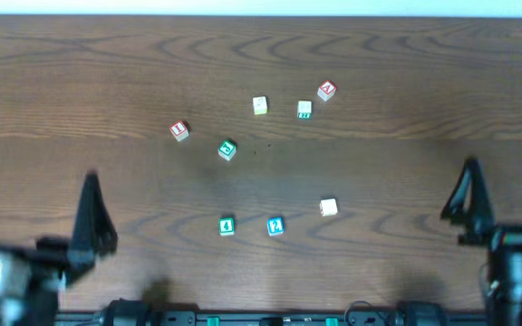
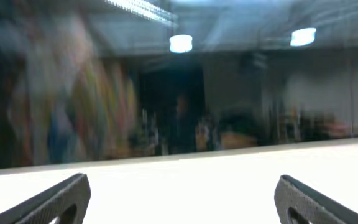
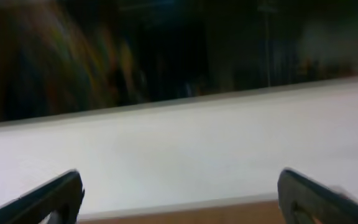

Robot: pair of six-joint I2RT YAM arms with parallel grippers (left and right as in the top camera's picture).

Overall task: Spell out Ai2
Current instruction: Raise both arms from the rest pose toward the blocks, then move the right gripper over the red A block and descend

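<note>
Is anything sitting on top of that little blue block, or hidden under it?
Nothing sits on the blue block; its top face is bare to the camera. It rests on the wooden table, so its underside is hidden.

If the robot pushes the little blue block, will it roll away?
Probably not. The blue block looks like a cube with flat faces, so it should slide rather than roll. It seems small, likely light, so a nudge on the wooden table could skid it.

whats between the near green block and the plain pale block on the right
The blue block sits between the near green block and the pale block, touching neither; the overhead view shows it.
</note>
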